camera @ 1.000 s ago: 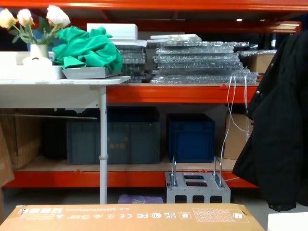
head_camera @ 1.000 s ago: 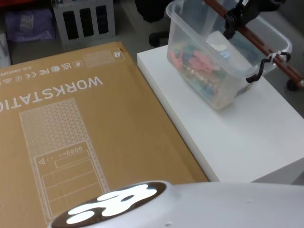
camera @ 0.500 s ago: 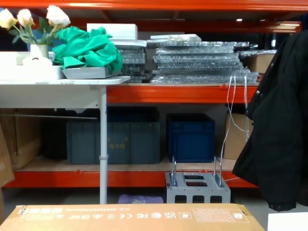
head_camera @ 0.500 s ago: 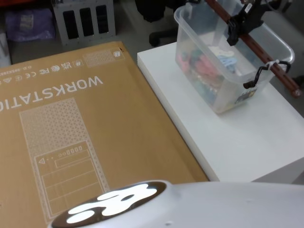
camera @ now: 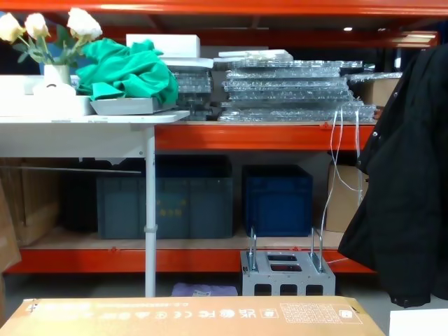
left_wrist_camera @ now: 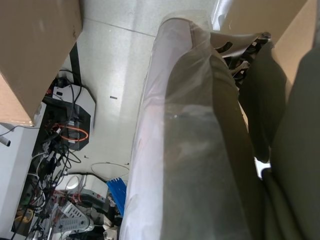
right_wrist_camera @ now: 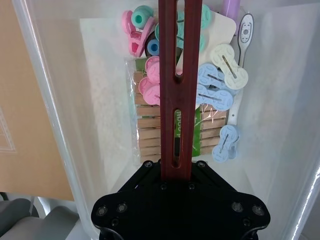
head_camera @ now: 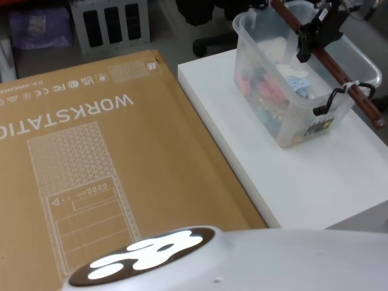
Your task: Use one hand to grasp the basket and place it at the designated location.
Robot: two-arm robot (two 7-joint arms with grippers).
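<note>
**Holding the basket by its handle bar**

Pinching the dark red handle bar (right_wrist_camera: 176, 90) from above, my right gripper (right_wrist_camera: 176, 175) has its jaws closed on it. The bar's long axis runs straight out from the jaws, spanning the clear plastic basket (head_camera: 291, 130) of clothespins (right_wrist_camera: 150, 137). That basket sits on the white table (head_camera: 315, 182), beside a cardboard box (head_camera: 91, 170). Left gripper: I cannot tell its state. Orange shelving (camera: 266, 136) stands behind.

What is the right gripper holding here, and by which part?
The right gripper is clamped on the dark red handle bar of the clear plastic basket, near the bar's middle, above the clothespins inside.
</note>
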